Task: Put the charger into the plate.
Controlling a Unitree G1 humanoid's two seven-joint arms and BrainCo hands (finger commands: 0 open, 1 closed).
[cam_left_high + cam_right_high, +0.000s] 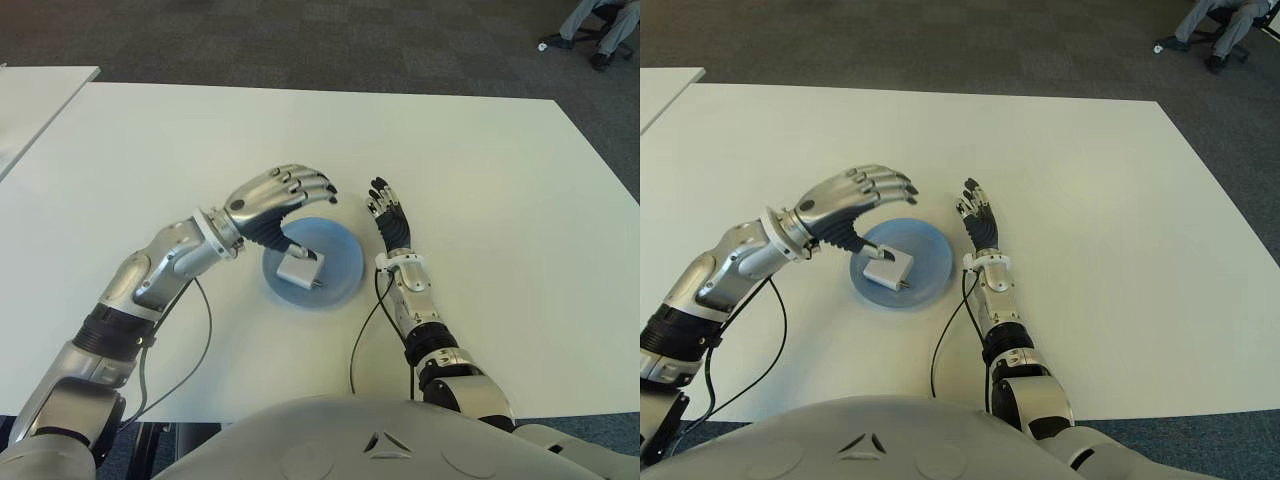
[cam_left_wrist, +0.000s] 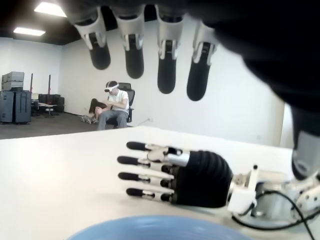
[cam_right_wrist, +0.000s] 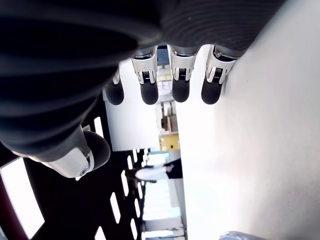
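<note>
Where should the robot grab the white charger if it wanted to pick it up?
Probably by the charger's two flat sides, coming from above. It lies flat in the plate, prongs toward the right, so avoid that end. The left hand hovers open above it.

Left hand [image 1: 285, 195] hides part of the plate [image 1: 345, 262].

One round blue plate [image 1: 340, 275] sits on one large white table [image 1: 500, 200], with one white boxy charger [image 1: 299, 269] in it. Two metallic robot hands show: the left hand [image 1: 275, 195] and the right hand [image 1: 392, 222]. One seated person [image 2: 116, 106] appears in the background.
</note>
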